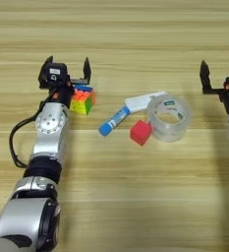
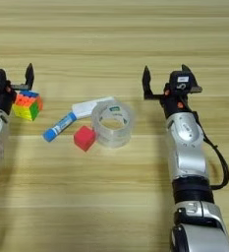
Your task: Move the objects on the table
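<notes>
Five small objects sit on my tabletop (image 1: pixel 135 197), one of each: one puzzle cube (image 1: pixel 82 100), one glue stick (image 1: pixel 114 121), one red cube (image 1: pixel 140 132), one tape roll (image 1: pixel 169 117) and one flat white stick (image 1: pixel 144 101). Two hands are in view.

I see the puzzle cube at about nine o'clock from the middle cluster, well apart from it; its faces show yellow, green, orange and red squares. My left hand (image 1: pixel 68 67) is just above it at twelve o'clock, its two black fingers spread wide, and the near finger looks to touch the cube's top edge, though I cannot tell for sure.

I see the glue stick lying tilted, its blue cap toward seven o'clock and its mostly blue body toward the flat white stick. The red cube rests just beside the clear tape roll, at the roll's eight o'clock. The flat white stick lies against the roll's eleven o'clock rim.

My right hand (image 2: pixel 166 79) hovers at two o'clock from the roll, fingers spread, holding nothing.
</notes>
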